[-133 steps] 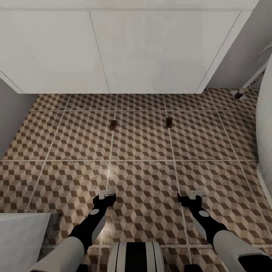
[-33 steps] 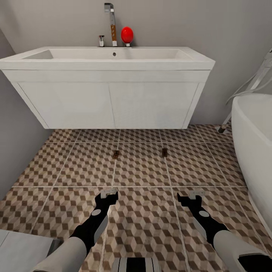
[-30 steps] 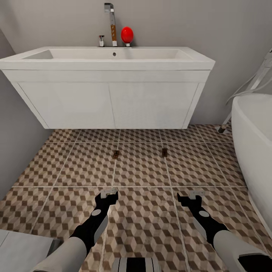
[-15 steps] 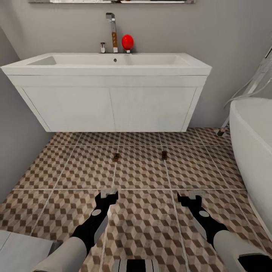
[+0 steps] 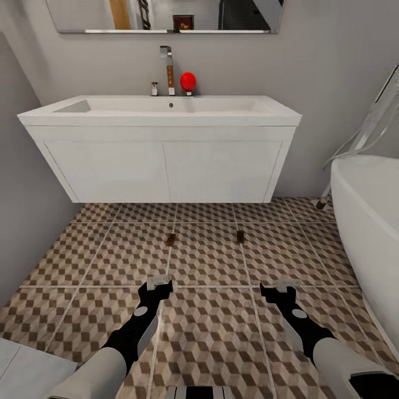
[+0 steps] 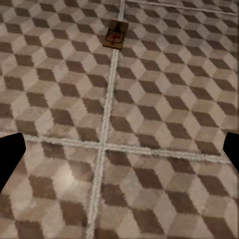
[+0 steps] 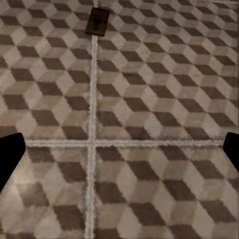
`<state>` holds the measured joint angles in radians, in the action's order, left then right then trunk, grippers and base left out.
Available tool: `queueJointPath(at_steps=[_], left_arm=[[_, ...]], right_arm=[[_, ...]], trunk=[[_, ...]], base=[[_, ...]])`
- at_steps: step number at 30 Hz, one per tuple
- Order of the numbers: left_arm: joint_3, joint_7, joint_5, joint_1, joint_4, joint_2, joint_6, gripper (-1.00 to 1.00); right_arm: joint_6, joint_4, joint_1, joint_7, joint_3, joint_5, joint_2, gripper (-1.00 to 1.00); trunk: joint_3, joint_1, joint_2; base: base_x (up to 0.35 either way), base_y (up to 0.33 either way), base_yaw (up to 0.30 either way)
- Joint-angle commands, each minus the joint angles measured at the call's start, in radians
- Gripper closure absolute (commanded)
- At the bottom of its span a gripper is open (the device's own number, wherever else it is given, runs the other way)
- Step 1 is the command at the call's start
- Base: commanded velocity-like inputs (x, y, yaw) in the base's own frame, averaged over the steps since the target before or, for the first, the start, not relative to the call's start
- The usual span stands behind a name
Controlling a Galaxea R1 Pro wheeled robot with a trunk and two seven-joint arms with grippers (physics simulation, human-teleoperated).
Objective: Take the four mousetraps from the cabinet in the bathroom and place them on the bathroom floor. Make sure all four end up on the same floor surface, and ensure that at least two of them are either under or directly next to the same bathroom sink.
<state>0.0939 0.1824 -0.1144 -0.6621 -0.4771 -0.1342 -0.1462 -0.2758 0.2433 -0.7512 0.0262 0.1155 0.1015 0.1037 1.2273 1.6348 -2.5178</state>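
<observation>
Two mousetraps lie flat on the cube-patterned bathroom floor (image 5: 210, 260), just in front of the white sink (image 5: 166, 108): one mousetrap (image 5: 170, 240) on the left and a second mousetrap (image 5: 240, 236) on the right. The left mousetrap (image 6: 115, 35) lies on a grout line ahead of my left gripper (image 6: 119, 152). The right mousetrap (image 7: 97, 22) lies ahead of my right gripper (image 7: 119, 149). In the head view, my left gripper (image 5: 157, 283) and right gripper (image 5: 287, 285) hover over the tiles, both open and holding nothing. The cabinet is in view.
A curved white bathtub (image 5: 368, 221) closes off the right side. A grey wall (image 5: 25, 221) stands at the left. The sink's white drawer unit (image 5: 166, 169) hangs above the floor. A chrome tap (image 5: 167, 69), a red ball-shaped object (image 5: 188, 81) and a mirror (image 5: 166, 15) are behind the basin.
The head view has tilted up: the sink and traps sit lower in the picture and the mirror has come into sight. Arms and mousetraps have not moved.
</observation>
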Motion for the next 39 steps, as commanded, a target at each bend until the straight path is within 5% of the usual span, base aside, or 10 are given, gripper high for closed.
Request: queueJointPath(at_steps=[1, 39], left_arm=[[0.008, 0.008, -0.011, -0.001, 0.001, 0.001, -0.004, -1.00], [0.010, 0.008, -0.012, -0.001, 0.000, -0.008, -0.004, -1.00]], right_arm=[[-0.003, -0.001, 0.000, 0.003, 0.009, 0.010, 0.001, -1.00], [-0.003, -0.002, 0.000, 0.003, 0.009, 0.012, 0.001, -1.00]], trunk=[[-0.003, -0.001, 0.000], [-0.150, -0.018, 0.009]], base=[[0.000, 0.000, 0.000], [0.000, 0.000, 0.000]])
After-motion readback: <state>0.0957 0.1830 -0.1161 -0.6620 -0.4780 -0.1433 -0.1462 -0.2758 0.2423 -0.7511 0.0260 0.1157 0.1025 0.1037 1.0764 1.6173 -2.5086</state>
